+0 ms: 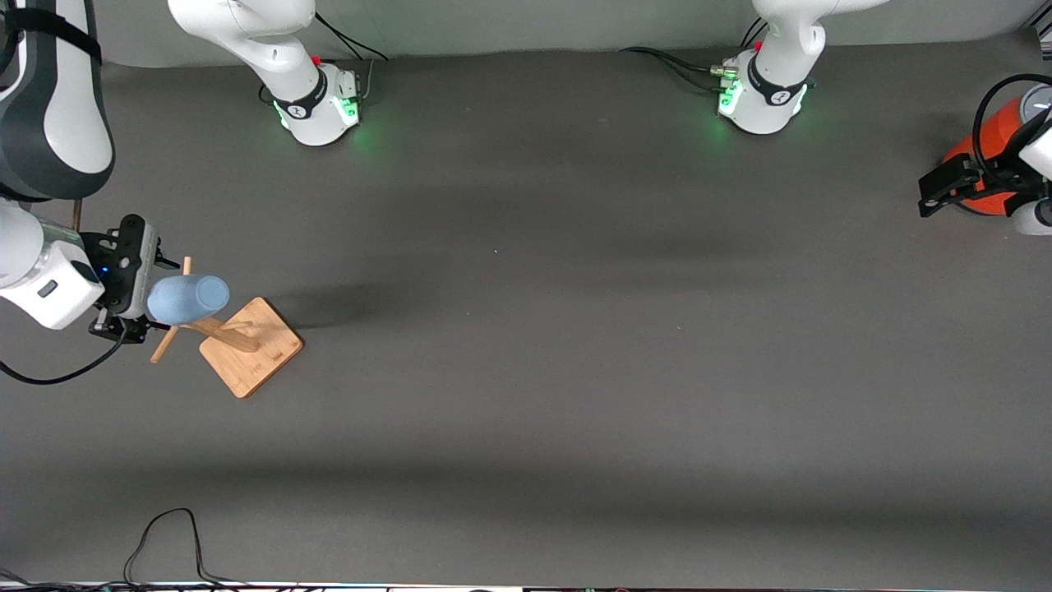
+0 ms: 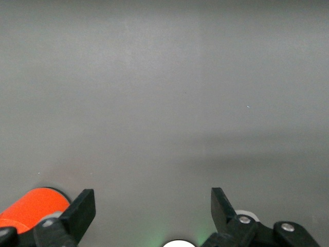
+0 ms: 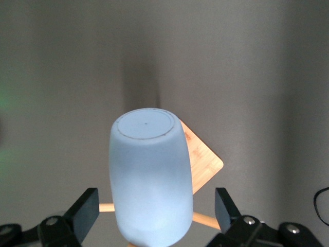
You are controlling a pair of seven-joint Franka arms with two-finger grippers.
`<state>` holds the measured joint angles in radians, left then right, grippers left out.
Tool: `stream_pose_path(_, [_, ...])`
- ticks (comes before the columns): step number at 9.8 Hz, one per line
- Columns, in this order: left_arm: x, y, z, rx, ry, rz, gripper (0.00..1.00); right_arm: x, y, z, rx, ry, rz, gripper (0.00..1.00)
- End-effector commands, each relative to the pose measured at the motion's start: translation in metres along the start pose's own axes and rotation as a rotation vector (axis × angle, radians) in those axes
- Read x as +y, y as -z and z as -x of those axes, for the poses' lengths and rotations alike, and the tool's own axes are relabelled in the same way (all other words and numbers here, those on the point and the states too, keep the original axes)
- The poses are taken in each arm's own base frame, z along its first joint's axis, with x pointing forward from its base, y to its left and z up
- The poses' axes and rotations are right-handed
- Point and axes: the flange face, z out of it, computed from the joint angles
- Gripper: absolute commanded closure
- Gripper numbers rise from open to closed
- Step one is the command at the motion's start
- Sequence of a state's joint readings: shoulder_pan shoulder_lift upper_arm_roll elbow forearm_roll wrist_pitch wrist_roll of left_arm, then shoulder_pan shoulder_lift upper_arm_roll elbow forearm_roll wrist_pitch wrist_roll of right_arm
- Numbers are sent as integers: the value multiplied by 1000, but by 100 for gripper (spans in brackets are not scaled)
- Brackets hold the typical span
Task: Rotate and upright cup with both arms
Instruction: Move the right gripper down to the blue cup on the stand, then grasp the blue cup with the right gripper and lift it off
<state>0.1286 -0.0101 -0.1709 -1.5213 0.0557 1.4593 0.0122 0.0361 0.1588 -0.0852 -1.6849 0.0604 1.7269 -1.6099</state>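
The table (image 1: 526,329) fills the frame. The right arm (image 1: 49,148) runs down the left edge, the left arm (image 1: 1037,156) shows at the right edge. At left centre stands a wooden rack (image 1: 251,345); the cup (image 1: 187,298) sits bottom-up on its peg. The right gripper (image 3: 157,216) is spread wide around the cup, not clamping it. At upper right, the left gripper (image 2: 153,208) hangs released beside the can (image 1: 982,152).

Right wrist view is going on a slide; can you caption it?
Open right gripper straddles an inverted light-blue cup on a wooden rack, jaws clear of its sides.
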Motion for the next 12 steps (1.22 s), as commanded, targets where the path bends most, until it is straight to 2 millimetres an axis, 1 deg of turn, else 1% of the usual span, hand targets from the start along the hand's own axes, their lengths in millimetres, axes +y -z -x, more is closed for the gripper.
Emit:
stream_pose_path(1, [-1,4,-1,9,2,-2,0,15,-21,0,17,25,-9,0])
stream_pose_path(3, [-1,4,0,7,2,-2,0,19,-27,1,17,23,-9,0])
stream_pose_path(5, [-1,4,-1,9,2,-2,0,29,-45,-1,14,25,-15,0])
stream_pose_path(6, [-1,4,-1,9,2,-2,0,29,-45,0,14,23,-14,0])
stream_pose_path(7, [-1,4,-1,9,1,-1,0,29,-39,-1,14,26,-3,12])
stream_pose_path(8, [0,5,0,10,1,-1,0,28,-37,-2,15,26,-2,31])
stream_pose_path(9, [1,5,-1,11,0,-1,0,28,-34,-3,16,23,1,47])
stream_pose_path(10, [0,5,0,10,1,-1,0,27,-33,-4,17,19,-2,60])
stream_pose_path(12, [0,5,0,10,1,-1,0,25,-28,-5,29,12,5,62])
